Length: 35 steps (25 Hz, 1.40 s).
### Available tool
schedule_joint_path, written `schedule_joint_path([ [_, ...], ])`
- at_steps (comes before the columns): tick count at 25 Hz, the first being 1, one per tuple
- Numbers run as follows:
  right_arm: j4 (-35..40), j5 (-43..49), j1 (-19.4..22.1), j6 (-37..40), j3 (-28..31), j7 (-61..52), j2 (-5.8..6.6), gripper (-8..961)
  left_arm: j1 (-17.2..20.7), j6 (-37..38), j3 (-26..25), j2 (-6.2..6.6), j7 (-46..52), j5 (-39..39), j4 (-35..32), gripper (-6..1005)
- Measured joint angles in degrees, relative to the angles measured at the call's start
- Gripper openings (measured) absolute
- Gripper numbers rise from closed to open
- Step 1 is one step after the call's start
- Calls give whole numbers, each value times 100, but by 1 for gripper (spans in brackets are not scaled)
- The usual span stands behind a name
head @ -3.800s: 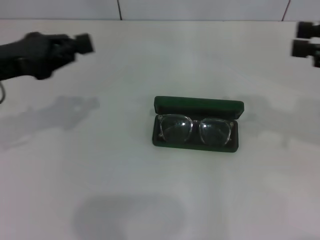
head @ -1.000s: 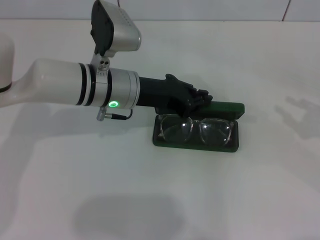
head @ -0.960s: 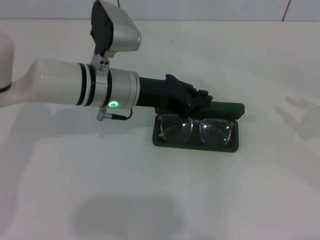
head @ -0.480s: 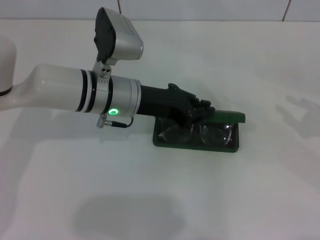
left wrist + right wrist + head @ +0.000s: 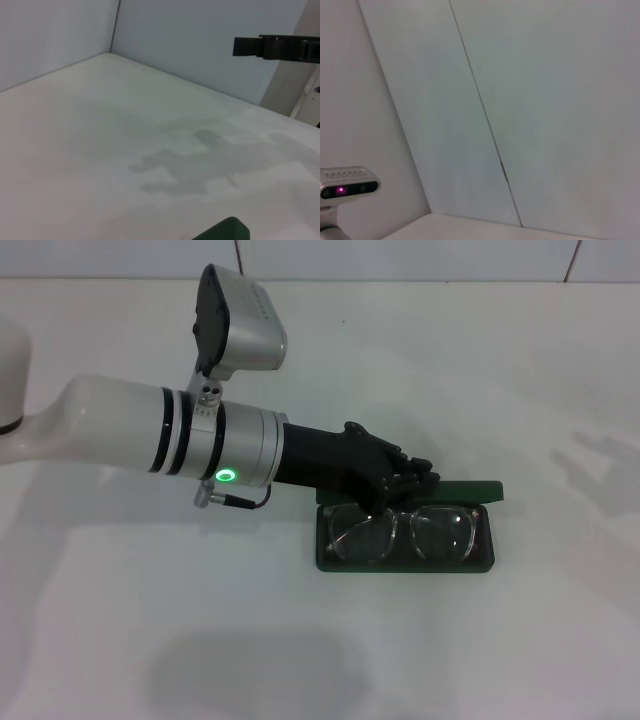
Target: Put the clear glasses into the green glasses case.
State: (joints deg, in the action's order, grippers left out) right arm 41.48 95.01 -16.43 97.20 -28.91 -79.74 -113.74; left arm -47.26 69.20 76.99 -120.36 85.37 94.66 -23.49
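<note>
Clear glasses (image 5: 402,534) lie inside the green glasses case (image 5: 405,562) on the bench (image 5: 480,640) — lid half-lowered. Left end effector (image 5: 418,480) rests against the lid; finger opening cannot be told.

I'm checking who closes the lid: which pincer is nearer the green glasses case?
Left. The left pincer is at the green glasses case lid; the right one is out of the head view.

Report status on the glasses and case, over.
Left pincer at the back edge of the green glasses case, on its lid. Clear glasses lying inside the case, lid not shut. Right pincer out of head view. Nothing in the way.
</note>
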Motion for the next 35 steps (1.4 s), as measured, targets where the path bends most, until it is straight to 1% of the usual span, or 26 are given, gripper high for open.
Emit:
schedule_joint_path([
  [7,1,0,-14,0,0,2,10,456,113,23,67,-9,-14,-23,-11,164],
  [10,1,0,-29,0,0,2,10,458,139,28,216,-14,-16,-85,-9,166],
  [13,1,0,-36,-3,0,2,10,459,210,31,516,-14,-19,-271,-20,167],
  [22,1,0,-35,-6,0,11,1,464,390,43,808,-14,-110,-461,-121,171],
  [26,-4,0,-28,15,0,11,7,467,455,102,1068,-4,-207,-759,-181,173],
  [30,-8,70,-1,35,0,11,33,469,557,344,1133,16,-197,-872,-542,175],
  [35,-9,352,-46,73,-17,17,21,472,821,873,1012,96,-36,-866,-1169,177],
])
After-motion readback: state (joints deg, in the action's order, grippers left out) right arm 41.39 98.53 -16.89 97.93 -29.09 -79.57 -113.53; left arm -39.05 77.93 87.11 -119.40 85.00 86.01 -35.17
